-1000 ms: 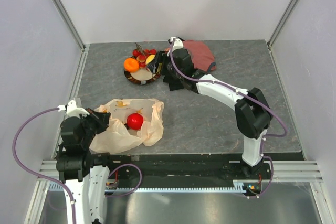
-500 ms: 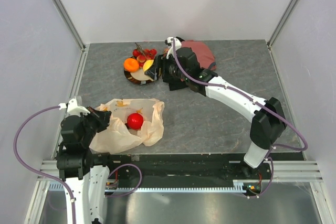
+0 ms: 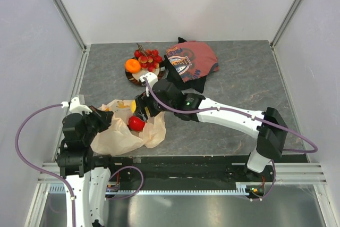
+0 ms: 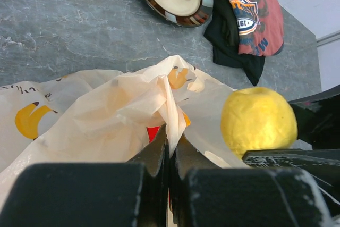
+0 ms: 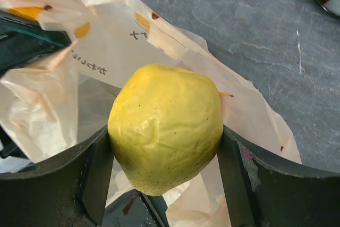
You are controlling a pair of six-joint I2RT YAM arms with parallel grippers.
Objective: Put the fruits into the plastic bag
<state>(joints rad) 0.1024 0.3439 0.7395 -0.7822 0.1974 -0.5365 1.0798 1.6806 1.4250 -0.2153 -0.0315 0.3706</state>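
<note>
The right jaws are clamping the yellow pear-like fruit (image 5: 166,126) from both sides, with one dark finger (image 5: 95,174) pressing on each flank. The fruit is hanging in the air over the open mouth of the plastic bag (image 5: 106,57). In the top view this is happening at the bag's far edge, and the right arm (image 3: 223,112) is reaching there across the worktop (image 3: 234,78) from the right.

The left jaws are pressing together on a pinched fold of the bag's rim and holding that part of the film up in a peak. In the left wrist view the thin cream sheet is rising straight out of the closed fingers (image 4: 154,163). The left arm (image 3: 79,131) is sitting at the bag's near left side.

Inside the bag a shiny red apple (image 3: 136,124) is lying on the film, just on the near side of the held fruit. The bag itself is lying crumpled on the near left part of the worktop, with its yellow banana prints showing.

Well apart from the bag, toward the far edge, a dark round plate (image 3: 135,78) is carrying an orange (image 3: 133,65) on its left side and small red berries (image 3: 149,57) at its far side. Right beside the plate, on its right, a red-and-black printed cloth (image 3: 188,63) is lying folded on the worktop.
</note>
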